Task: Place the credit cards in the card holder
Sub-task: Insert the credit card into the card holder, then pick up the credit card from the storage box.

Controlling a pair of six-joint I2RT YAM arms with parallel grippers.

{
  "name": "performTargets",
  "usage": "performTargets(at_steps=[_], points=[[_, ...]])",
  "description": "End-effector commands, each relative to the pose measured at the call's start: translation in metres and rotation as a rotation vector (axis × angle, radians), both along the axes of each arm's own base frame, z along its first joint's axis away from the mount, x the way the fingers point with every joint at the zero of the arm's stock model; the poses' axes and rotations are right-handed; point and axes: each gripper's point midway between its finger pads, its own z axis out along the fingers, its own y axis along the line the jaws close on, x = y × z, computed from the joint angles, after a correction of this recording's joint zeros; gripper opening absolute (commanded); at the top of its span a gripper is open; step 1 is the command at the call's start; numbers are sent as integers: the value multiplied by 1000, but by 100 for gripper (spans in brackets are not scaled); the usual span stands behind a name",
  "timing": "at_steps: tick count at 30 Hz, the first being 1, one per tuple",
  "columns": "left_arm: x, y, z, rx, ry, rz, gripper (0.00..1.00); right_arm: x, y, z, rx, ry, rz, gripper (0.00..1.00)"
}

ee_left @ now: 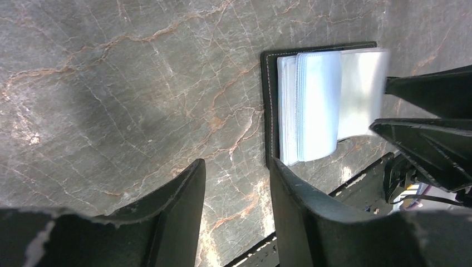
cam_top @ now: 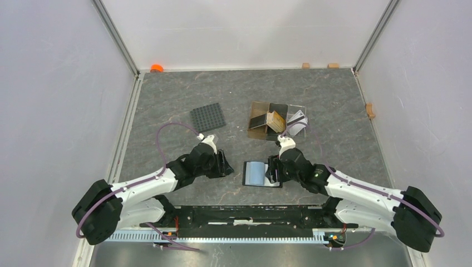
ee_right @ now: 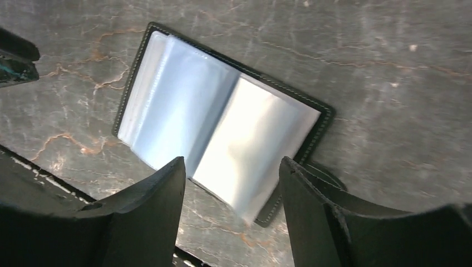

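Any print on the credit cards [cam_top: 275, 119] was too small to read; they sat in the clear box [cam_top: 256, 131] toward the middle of the table [cam_top: 167, 94]. The card holder [cam_top: 257, 173] lay open near the table's near edge, black-rimmed, with its pale blue-grey sleeves facing up. The right gripper [cam_top: 273, 171] hung spread and empty over its right side. The left gripper [cam_top: 227, 164], also spread and empty, stood near its left edge.
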Motion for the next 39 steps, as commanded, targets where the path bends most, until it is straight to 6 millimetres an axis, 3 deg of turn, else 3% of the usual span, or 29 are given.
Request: performTargets(at_steps=[1, 7, 12, 18, 24, 28, 33, 39], points=[[6, -6, 22, -21, -52, -45, 56, 19, -16, 30, -63, -115, -57, 70], [13, -2, 44, 1, -90, -70, 79, 32, -36, 48, -122, -162, -92, 79], [20, 7, 78, 45, -142, -133, 98, 54, -52, 71, -112, -196, -104, 86], [39, 23, 118, 120, -164, -211, 100, 104, -85, 100, -205, -242, -171, 97], [87, 23, 158, 136, -247, -174, 100, 154, -108, 108, -199, -233, -170, 98], [127, -1, 150, 143, -208, -173, 100, 181, -122, 97, -178, -192, -133, 98], [175, -21, 123, 210, -147, -165, 95, 205, -145, 73, -146, -124, -94, 98], [204, -49, 81, 209, -43, -195, 91, 218, -158, 50, -71, -60, -80, 97]])
